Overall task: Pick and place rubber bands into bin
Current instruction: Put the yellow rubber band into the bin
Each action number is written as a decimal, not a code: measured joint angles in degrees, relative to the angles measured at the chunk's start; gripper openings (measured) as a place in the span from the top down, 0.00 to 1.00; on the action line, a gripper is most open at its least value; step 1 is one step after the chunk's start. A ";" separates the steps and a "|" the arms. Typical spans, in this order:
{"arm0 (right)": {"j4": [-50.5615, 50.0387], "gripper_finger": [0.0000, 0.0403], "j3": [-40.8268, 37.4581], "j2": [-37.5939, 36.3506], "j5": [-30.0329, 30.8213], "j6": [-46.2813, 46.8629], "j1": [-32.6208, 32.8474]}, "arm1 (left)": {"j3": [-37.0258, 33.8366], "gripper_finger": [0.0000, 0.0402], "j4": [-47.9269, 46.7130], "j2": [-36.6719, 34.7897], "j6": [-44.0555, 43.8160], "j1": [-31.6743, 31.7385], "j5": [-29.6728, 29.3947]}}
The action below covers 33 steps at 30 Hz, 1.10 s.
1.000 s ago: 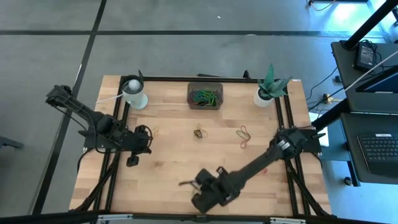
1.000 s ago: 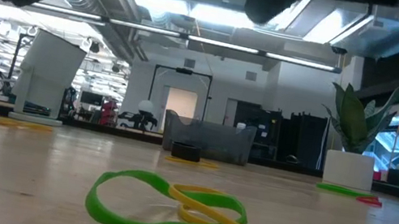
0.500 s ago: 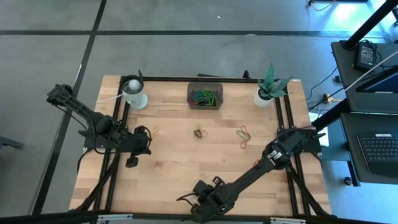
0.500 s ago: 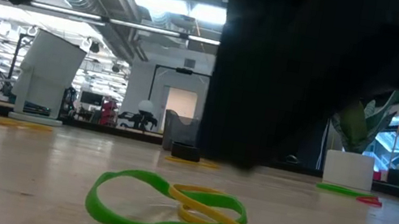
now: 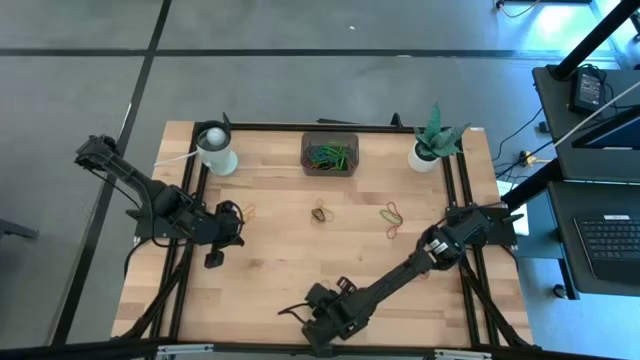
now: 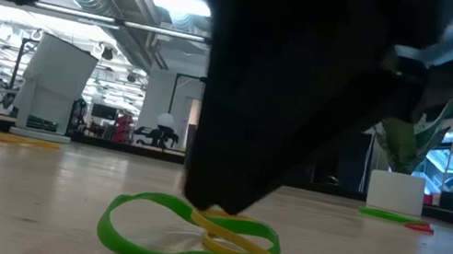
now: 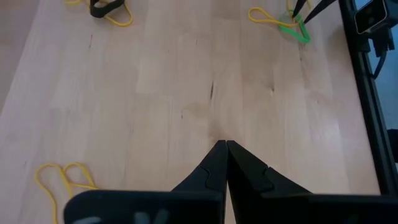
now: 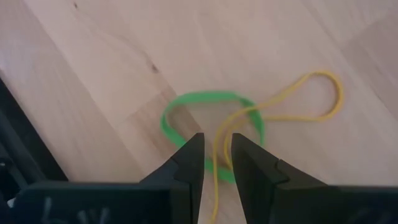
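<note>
Down at the counter's (image 5: 270, 280) near edge, the right end effector (image 8: 215, 155) straddles one yellow rubber band (image 8: 298, 106) crossing one green rubber band (image 8: 186, 102), fingers narrowly apart. Left end effector (image 7: 225, 149) hangs closed. Bin (image 5: 329, 154) sits far side.

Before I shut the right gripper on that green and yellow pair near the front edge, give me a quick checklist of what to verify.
1. Right gripper open: ok, a gap shows between its fingers.
2. A band sits in that gap: ok, the yellow band strand runs through it.
3. Green band also caught: cannot tell, its loop lies just ahead of the fingertips.
4. Fingers down at table level: ok, the low view shows the tip at the bands.
5. Left gripper out of the way: ok, shut and parked at the left side.
6. Bin unobstructed: ok, open at the back edge.
</note>
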 joint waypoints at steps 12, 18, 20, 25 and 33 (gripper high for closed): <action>0.84 0.79 0.00 -0.02 -0.35 -0.17 -0.71 | 0.00 0.99 0.00 0.00 0.00 0.00 0.00; 0.84 0.79 0.00 0.54 -0.35 -0.12 -0.69 | 0.00 0.99 -0.02 0.00 0.02 0.00 0.00; 0.92 0.79 0.00 1.57 -0.94 0.07 -0.69 | 0.00 0.99 -0.02 0.01 0.35 0.00 0.01; 1.36 0.80 0.24 2.52 -2.94 0.10 -0.67 | 0.00 0.99 -0.02 0.02 0.52 0.00 0.09; 0.96 0.98 0.21 1.64 -3.50 0.27 -0.80 | 0.00 0.99 -0.04 0.02 0.57 0.00 0.24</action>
